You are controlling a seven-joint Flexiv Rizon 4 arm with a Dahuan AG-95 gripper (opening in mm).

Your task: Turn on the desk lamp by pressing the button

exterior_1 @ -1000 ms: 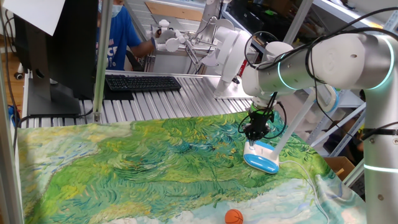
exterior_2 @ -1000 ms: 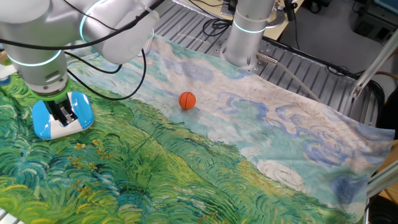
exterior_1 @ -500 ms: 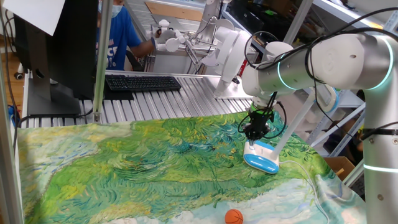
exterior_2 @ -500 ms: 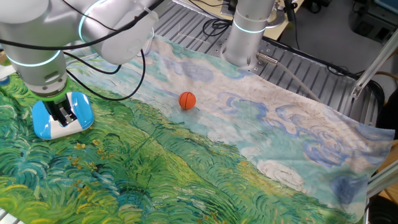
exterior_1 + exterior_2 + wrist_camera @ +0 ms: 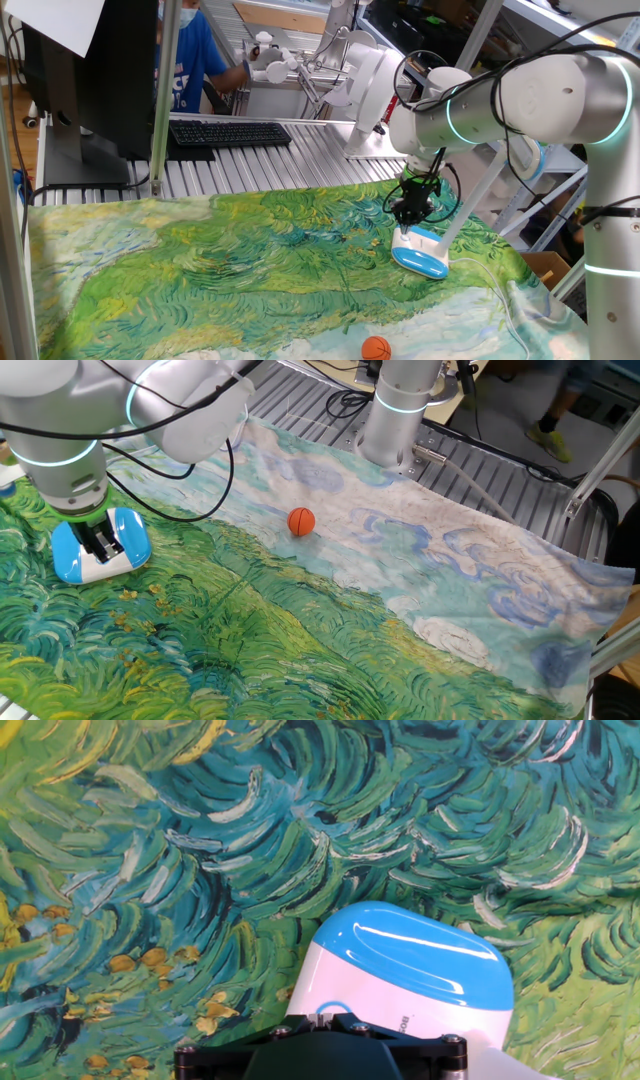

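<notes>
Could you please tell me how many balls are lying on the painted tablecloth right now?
1: a small orange ball on the cloth's pale area, well apart from the desk lamp and gripper.

1. The gripper [image 5: 101, 547] stands over the desk lamp [image 5: 128, 540] base in the other fixed view and hides the spot beneath it; whether the tips touch the base cannot be told.
2. In one fixed view the gripper [image 5: 410, 214] is a small dark cluster, too small to tell how its tips stand.
3. In the hand view a black bracket shows at the bottom edge; the closed fingertips are by the lamp's button.
4. The lamp base [image 5: 400, 975] is cut off by the bottom edge in the hand view.
5. The orange ball [image 5: 375, 348] is clipped by the bottom edge in one fixed view.
6. The person in blue [image 5: 190, 60] is largely hidden behind the dark monitor [image 5: 95, 85] and a pole.
</notes>
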